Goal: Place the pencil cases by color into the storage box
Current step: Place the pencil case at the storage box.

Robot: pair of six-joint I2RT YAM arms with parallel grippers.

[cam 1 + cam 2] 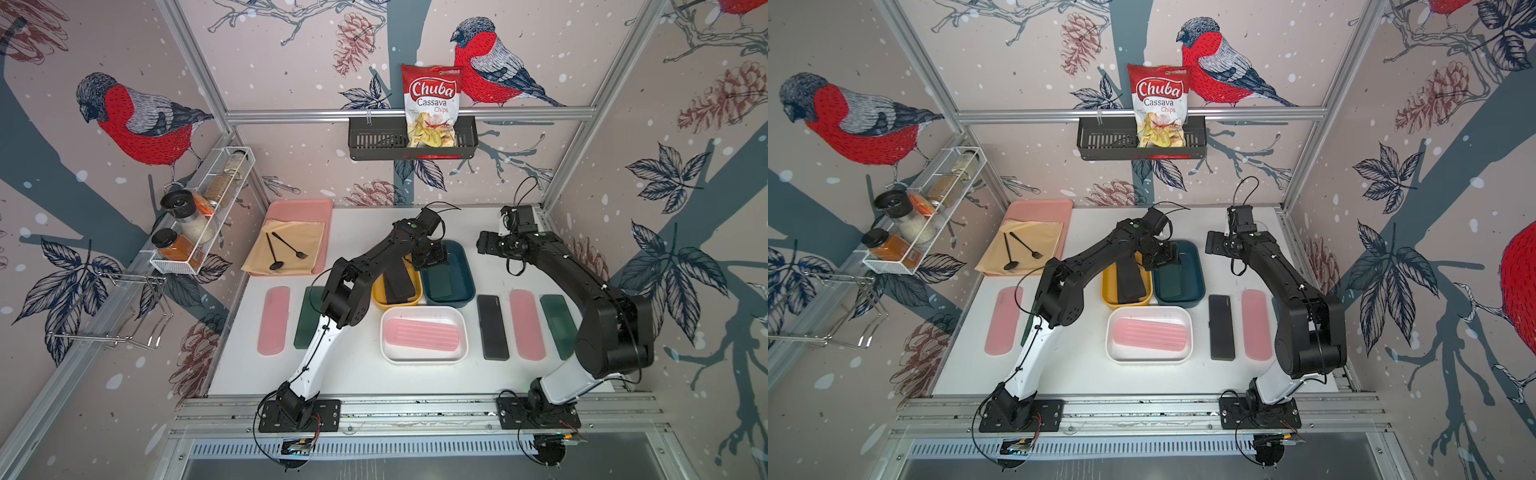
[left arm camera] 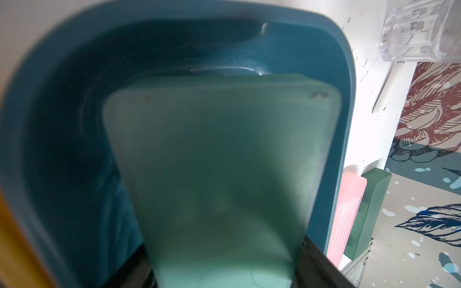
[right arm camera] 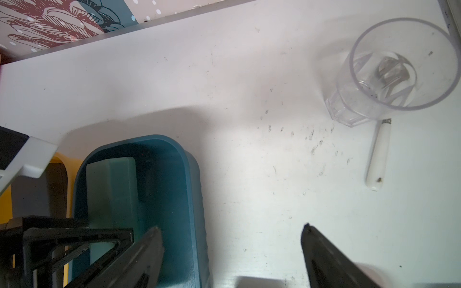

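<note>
Green pencil case [image 1: 441,286]: in blue tub [image 1: 468,276], long axis up-down the frame, my left gripper [image 1: 434,259] clamping it; right gripper [image 3: 232,239] wide, empty.

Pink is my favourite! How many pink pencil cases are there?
3 pink cases: one on the table's left, one in the white tub, one between a black case and a green case. More may be hidden.
</note>
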